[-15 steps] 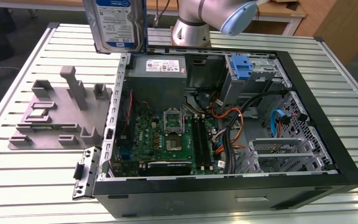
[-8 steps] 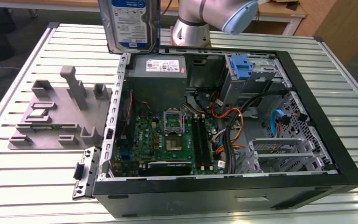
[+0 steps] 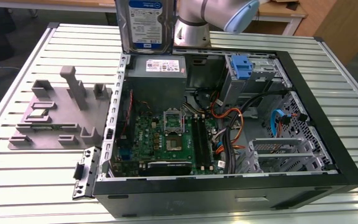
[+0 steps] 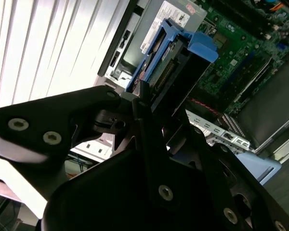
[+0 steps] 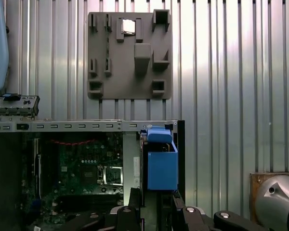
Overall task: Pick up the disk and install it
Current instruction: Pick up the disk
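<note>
The slatted tabletop [image 3: 17,186] carries an open computer case [image 3: 229,198] lying on its side, and the arm [image 3: 195,23] reaches in over the case's far edge. Inside the case, the grey power-supply box [image 3: 157,79] fills the far corner toward the exterior view's left. The green motherboard [image 3: 166,140] lies nearer the camera, and an empty metal drive cage [image 3: 285,154] sits toward the exterior view's right. A grey parts fixture [image 3: 54,116] rests on the tabletop just beside the case, on the exterior view's left. The disk [image 3: 147,23] is off the tabletop and in the air, clamped between the jaws. Its long axis stands upright in the exterior view and its labelled face is turned to the camera. In both wrist views its blue carrier [image 5: 162,166] runs straight out from the jaws toward the case, poised over the corner that holds the power-supply box. Judging from this, the drive bays lie well apart from the disk, toward the exterior view's right. The tall blue latch piece [image 3: 241,67] and a tangle of orange and blue cables [image 3: 229,116] stand between the disk and those bays.
</note>
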